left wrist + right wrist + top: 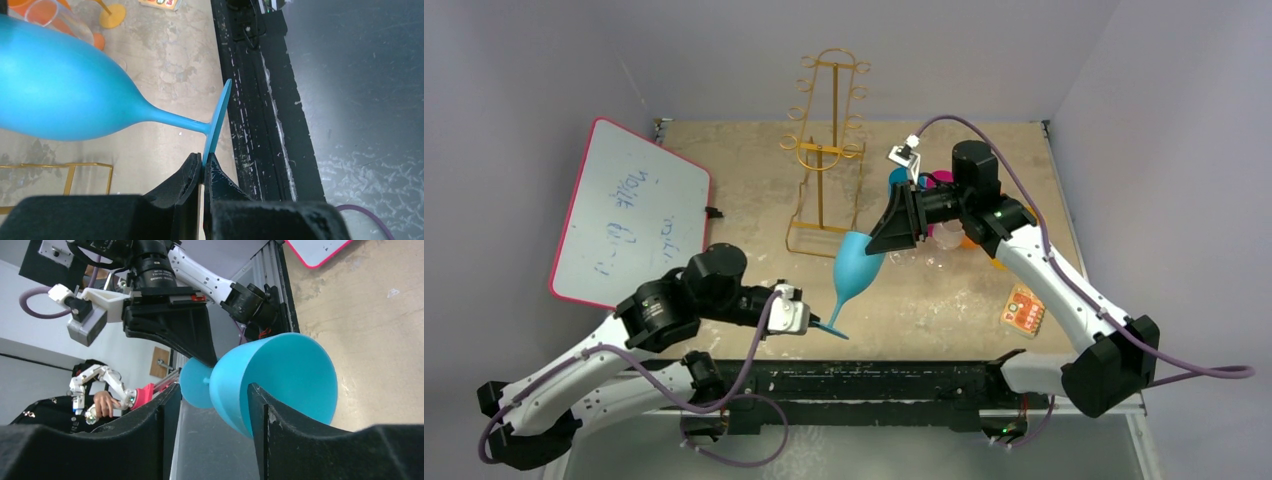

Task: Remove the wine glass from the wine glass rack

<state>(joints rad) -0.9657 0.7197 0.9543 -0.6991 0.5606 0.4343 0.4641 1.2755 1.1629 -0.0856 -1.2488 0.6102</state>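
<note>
A blue wine glass (856, 266) hangs tilted in the air, off the gold wire wine glass rack (824, 150), which stands at the back of the table with no glass on it. My left gripper (812, 320) is shut on the edge of the glass's round foot (217, 122), fingertips (214, 172) pinching it. My right gripper (889, 235) is open at the bowl's rim. In the right wrist view its jaws (210, 425) straddle the wall of the bowl (285, 375), one finger (260, 430) in front of the bowl's mouth. The rack's base (70, 167) shows in the left wrist view.
A pink-edged whiteboard (634, 215) lies at the left. Orange, pink and clear glasses (946, 235) stand behind my right arm; they also show in the left wrist view (60, 20). A small orange card (1024, 308) lies at the right. A black rail (874, 385) runs along the near edge.
</note>
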